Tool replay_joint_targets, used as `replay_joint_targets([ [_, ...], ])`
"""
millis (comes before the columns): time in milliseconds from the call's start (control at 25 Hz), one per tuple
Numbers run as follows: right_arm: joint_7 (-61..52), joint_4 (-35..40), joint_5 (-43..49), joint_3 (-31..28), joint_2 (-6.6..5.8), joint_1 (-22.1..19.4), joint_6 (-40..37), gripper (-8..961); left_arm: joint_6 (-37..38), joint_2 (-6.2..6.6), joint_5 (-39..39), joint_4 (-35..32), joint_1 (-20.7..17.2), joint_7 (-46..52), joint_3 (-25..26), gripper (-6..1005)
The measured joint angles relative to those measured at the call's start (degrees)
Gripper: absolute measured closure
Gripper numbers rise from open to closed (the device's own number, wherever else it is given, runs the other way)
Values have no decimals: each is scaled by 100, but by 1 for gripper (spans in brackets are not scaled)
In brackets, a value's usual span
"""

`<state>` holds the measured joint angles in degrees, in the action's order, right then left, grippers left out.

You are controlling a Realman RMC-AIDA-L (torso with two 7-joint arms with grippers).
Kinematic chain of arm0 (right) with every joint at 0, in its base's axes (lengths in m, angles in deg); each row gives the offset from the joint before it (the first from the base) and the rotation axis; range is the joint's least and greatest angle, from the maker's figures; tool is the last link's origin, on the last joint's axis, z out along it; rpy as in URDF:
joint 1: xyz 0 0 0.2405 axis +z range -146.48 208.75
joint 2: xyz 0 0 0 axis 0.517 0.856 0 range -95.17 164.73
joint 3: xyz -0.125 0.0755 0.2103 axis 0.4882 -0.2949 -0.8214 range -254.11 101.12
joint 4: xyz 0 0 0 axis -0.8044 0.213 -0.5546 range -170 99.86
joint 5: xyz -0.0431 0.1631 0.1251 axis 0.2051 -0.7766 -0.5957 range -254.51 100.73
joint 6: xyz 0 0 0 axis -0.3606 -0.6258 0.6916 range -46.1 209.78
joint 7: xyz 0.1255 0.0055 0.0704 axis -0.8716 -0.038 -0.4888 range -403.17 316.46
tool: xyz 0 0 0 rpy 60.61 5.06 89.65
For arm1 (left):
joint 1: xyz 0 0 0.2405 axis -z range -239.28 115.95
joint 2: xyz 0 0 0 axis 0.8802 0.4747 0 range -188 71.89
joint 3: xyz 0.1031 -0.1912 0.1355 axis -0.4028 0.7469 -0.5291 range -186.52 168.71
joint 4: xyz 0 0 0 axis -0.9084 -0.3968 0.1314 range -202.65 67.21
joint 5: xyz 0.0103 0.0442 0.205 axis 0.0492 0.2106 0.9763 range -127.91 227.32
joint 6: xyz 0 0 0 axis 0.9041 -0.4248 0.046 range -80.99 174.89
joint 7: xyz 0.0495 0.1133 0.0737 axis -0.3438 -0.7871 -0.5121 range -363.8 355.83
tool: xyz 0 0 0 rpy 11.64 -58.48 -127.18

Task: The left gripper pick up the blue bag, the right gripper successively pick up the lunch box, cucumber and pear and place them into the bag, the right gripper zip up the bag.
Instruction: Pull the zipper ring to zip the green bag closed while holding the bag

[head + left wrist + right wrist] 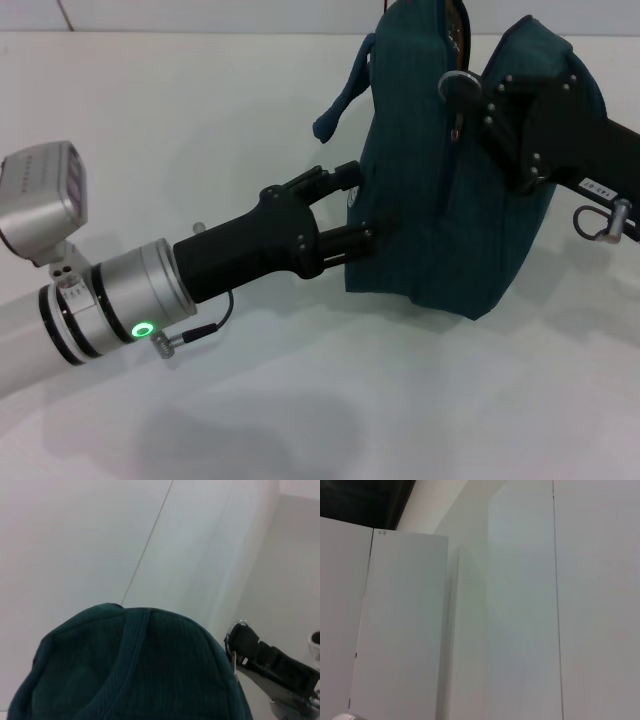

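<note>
— Head view: where is the blue bag (450, 190)?
— Upright on the white desk (200, 120), the left hand (355, 215) open at its side, not yet holding it. The right hand (470, 100) sits at the zipper; its grip can't be told.
— Wrist views?
— Left: bag fabric (130, 665). Right: blank wall.

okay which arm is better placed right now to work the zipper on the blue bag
The right. The right gripper is already up at the zipper line on the blue bag, near its top. The left gripper is open at the bag's side lower down, not yet holding it.
</note>
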<state>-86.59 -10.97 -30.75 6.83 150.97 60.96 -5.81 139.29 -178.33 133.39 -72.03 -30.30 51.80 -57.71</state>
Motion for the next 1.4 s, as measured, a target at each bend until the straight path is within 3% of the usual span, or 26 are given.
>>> replay_joint_targets([
  [640, 0, -5, -3, 0, 0, 55, 74, 944, -143, -13, -6, -17, 165, 137, -6, 286],
  [760, 0, -5, -5, 0, 0, 55, 74, 944, -146, -11, 5, -28, 164, 136, -6, 519],
  [1400, -4, 19, -56, -6, 0, 76, 79, 944, -423, 14, 172, -53, 232, 42, -142, 883],
])
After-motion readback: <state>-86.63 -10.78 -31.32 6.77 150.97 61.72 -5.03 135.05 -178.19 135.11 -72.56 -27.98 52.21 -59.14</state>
